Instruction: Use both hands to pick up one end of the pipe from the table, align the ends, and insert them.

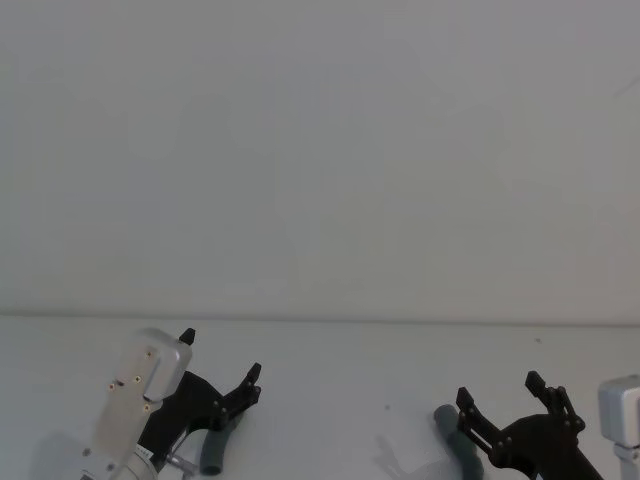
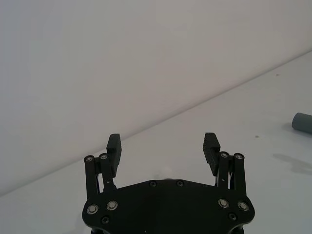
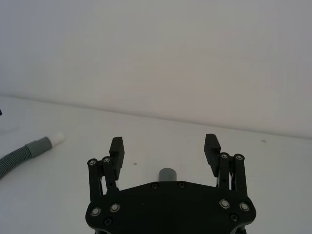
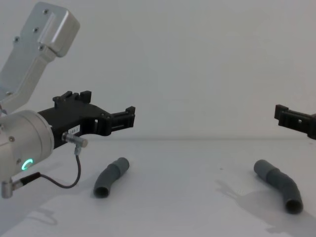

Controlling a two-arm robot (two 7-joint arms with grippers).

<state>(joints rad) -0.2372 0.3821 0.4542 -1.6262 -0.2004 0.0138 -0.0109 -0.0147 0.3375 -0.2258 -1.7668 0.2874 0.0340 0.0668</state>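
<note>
**White table (image 4: 187, 212), nothing picked up yet**

From my end, my left gripper (image 2: 162, 146) hangs above the left pipe piece (image 4: 111, 177), jaws wide apart with nothing between them. It has a small white tag (image 4: 73, 130) on its side, but the print's too tiny to read. The wrist has a green light ring (image 4: 27, 164).

My right gripper (image 3: 165, 144) hangs over the right pipe piece (image 4: 279, 185), jaws apart too.

Both pieces lie flat, well apart, each bent. In the chest view the left one runs near-left to far-right and the right one far-left to near-right. So their far ends lean toward each other.

A narrow white tip (image 3: 58, 137) caps the left piece. The right piece's socket cuff (image 3: 168, 174) lies close to the right gripper.
</note>
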